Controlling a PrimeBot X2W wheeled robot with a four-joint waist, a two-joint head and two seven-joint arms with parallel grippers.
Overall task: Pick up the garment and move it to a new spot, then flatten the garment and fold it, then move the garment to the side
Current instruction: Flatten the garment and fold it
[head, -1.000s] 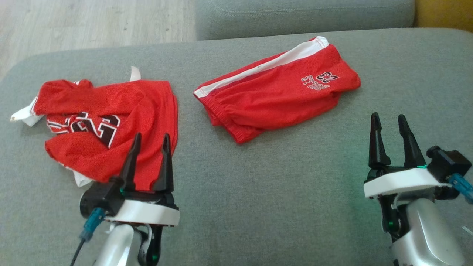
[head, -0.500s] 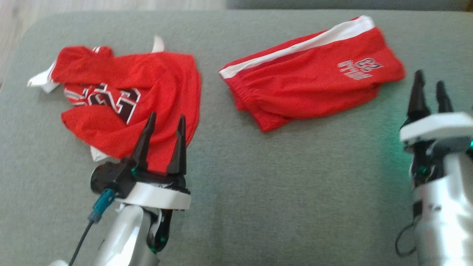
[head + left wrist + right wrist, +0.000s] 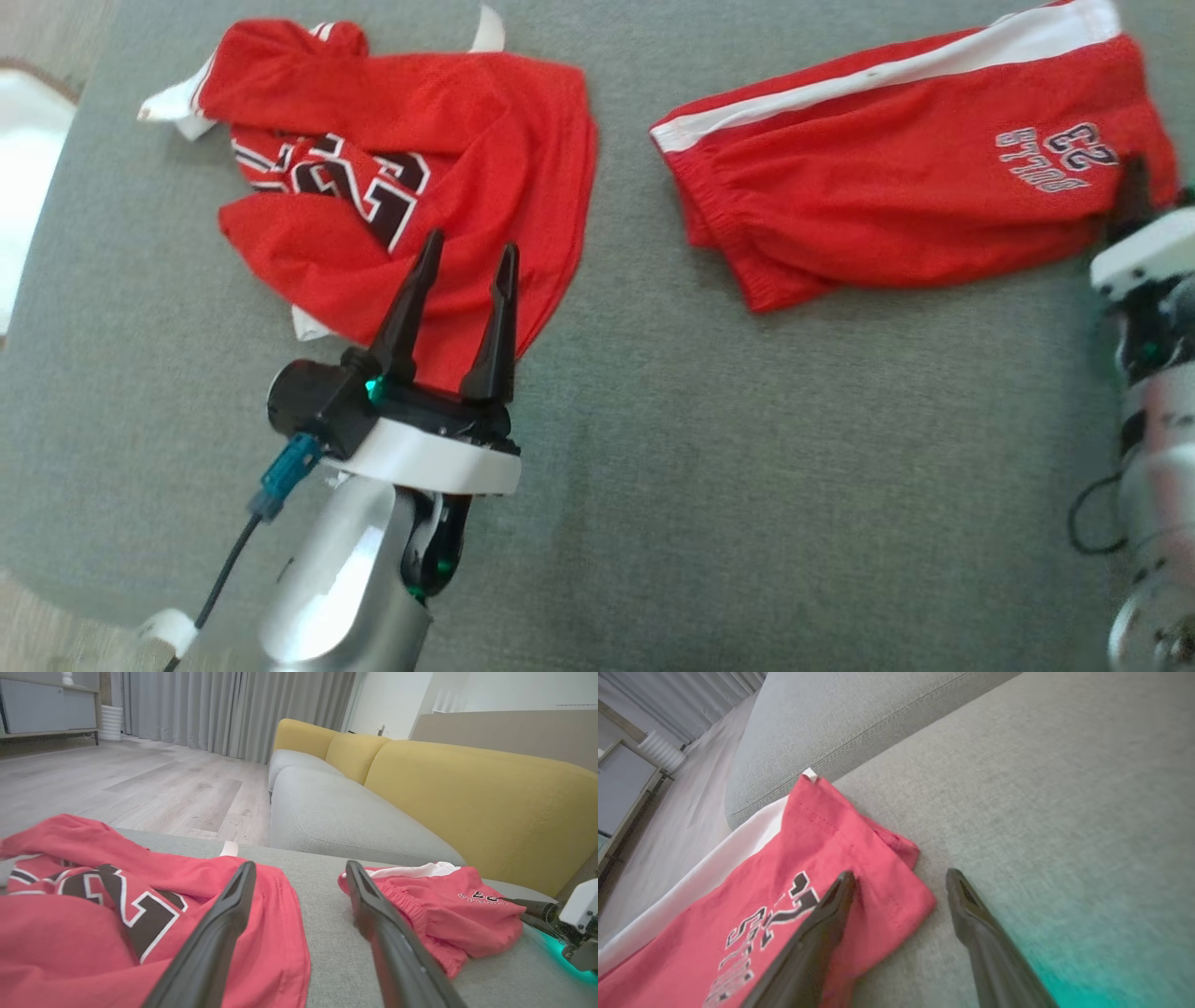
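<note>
Red shorts (image 3: 887,205) with a white side stripe and small black-and-white lettering with "23" near one corner. Folded over fairly flat, elastic waistband bunched at the end toward the middle of the grey cushion (image 3: 747,467), lying on the right part of it. Red mesh jersey (image 3: 420,187) with white trim and large black numerals outlined in white. Crumpled and doubled over itself, numerals partly hidden by a fold, on the left part of the cushion, apart from the shorts with bare fabric between.
</note>
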